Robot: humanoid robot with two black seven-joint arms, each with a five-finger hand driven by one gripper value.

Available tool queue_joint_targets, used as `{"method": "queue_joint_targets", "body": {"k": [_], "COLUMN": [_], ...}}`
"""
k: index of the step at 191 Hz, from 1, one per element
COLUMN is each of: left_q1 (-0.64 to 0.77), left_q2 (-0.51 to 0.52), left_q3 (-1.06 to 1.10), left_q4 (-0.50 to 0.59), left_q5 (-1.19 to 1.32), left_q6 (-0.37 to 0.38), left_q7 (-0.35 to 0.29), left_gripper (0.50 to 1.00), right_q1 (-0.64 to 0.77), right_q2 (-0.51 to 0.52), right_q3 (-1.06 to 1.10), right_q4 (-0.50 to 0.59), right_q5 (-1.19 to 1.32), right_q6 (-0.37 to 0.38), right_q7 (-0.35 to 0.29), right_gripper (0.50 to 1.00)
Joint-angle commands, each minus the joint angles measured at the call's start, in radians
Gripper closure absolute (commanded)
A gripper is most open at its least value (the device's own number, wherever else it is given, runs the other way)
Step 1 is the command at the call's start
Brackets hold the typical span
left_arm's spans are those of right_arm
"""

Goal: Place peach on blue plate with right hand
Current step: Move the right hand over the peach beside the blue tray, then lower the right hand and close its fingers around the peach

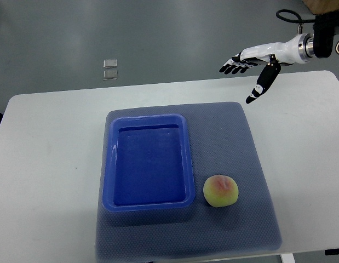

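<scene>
Peach is sitting on the grey-blue mat, just beside the right wall of the blue plate, near that wall's lower corner, and nothing is touching it. The plate is really a rectangular blue tray with raised sides, and it is lying bare inside, so the fruit is waiting outside its target.

Right hand is hovering at the far edge of the white table, coming in from the picture's upper right. From it the peach is lying well apart, toward the camera and slightly to the picture's left, so the reach is going to have to come down the right side of the mat. The fruit is nearly round, so it is offering no long axis to line up with; an approach from above or from the right looks equally open, while the tray wall is crowding its left side.

The hand is hanging released: four fingers are stretching out toward the left, and the thumb is pointing down and away from them. It is holding nothing and touching nothing. No left arm is showing, so the right hand is the only one placed to act.

Two small clear squares are lying on the floor beyond the table, well away from the work.
</scene>
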Motion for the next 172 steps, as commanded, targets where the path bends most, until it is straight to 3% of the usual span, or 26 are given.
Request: {"method": "queue_joint_targets", "body": {"k": [1, 62, 123, 140, 172], "left_q1": [0.000, 0.000, 0.000, 0.001, 0.001], "left_q2": [0.000, 0.000, 0.000, 0.000, 0.000], "left_q3": [0.000, -0.002, -0.002, -0.002, -0.002], "left_q4": [0.000, 0.000, 0.000, 0.002, 0.002], "left_q5": [0.001, -0.001, -0.001, -0.001, -0.001], "left_q6": [0.000, 0.000, 0.000, 0.000, 0.002], "left_q7": [0.000, 0.000, 0.000, 0.003, 0.006], "left_gripper": [0.500, 0.500, 0.500, 0.500, 0.500], "right_q1": [0.100, 0.130, 0.023, -0.058, -0.121], "right_q2": [-0.026, -0.024, -0.018, -0.013, -0.015], "right_q3": [-0.092, -0.126, -0.112, -0.095, -0.068], "right_q4": [0.149, 0.332, 0.358, 0.361, 0.361], "right_q5": [0.005, 0.054, 0.057, 0.054, 0.053], "right_q6": [0.024, 0.024, -0.013, -0.081, -0.091], "right_q7": [-0.015, -0.009, -0.006, -0.006, -0.006], "right_gripper": [0.570, 0.570, 0.570, 0.570, 0.570]}}
